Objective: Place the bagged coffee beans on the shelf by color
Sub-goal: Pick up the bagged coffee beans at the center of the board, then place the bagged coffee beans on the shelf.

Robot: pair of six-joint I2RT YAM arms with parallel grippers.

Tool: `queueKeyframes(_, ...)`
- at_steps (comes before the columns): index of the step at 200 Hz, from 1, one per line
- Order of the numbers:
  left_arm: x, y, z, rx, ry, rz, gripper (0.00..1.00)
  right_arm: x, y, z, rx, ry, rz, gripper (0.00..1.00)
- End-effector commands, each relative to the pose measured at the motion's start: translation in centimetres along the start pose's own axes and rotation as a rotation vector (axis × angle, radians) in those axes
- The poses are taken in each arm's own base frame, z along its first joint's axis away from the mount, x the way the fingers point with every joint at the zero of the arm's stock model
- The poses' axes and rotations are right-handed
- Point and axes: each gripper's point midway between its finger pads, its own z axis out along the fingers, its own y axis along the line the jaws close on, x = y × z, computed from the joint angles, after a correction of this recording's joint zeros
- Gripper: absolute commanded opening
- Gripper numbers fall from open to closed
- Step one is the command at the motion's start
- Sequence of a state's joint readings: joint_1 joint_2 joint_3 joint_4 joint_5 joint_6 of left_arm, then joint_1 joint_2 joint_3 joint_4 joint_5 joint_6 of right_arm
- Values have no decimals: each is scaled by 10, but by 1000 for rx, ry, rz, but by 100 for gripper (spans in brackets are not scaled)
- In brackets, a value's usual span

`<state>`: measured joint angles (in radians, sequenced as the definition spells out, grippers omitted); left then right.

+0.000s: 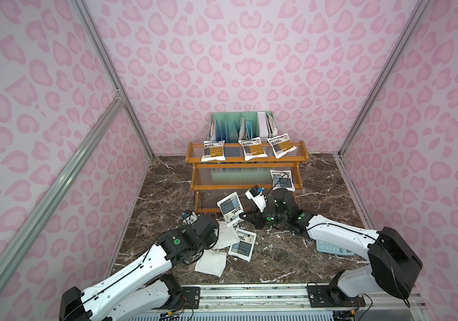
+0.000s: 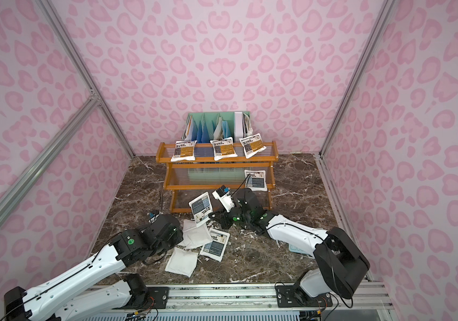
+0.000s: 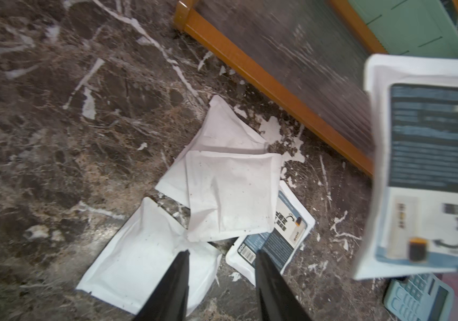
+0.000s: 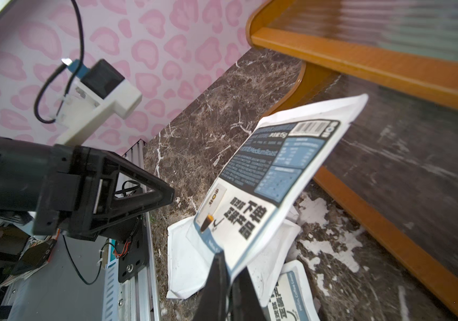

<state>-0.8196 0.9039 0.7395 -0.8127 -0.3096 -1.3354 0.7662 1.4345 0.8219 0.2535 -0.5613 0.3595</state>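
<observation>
R hand (image 4: 230,262) is clenching flat white blue-label pouch (image 4: 272,178) before orange-brown wooden shelf (image 1: 222,186), L hand (image 3: 222,253) released; next prob. needing mid-tier placement.

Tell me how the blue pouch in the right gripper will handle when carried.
Probably fairly light: the blue pouch stands raised from one edge pinch by the right gripper. Likely pliable, since its face curves. Held so narrowly, it might twist.
</observation>
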Motion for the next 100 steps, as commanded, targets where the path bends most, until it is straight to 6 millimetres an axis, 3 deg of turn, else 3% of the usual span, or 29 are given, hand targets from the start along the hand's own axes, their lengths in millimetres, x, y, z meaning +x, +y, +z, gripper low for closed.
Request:
queueKeyframes(1, -2, 26, 1, -92, -28, -29, 42, -24, -14, -11, 51, -63, -20, 0)
queueKeyframes(52, 2, 24, 6, -66, -20, -50, 42, -76, -69, -33, 217, -195, -11, 0)
queueKeyframes(100, 2, 20, 7, -55, -16, -44, 43, -91, -106, -29, 279, -227, 13, 0)
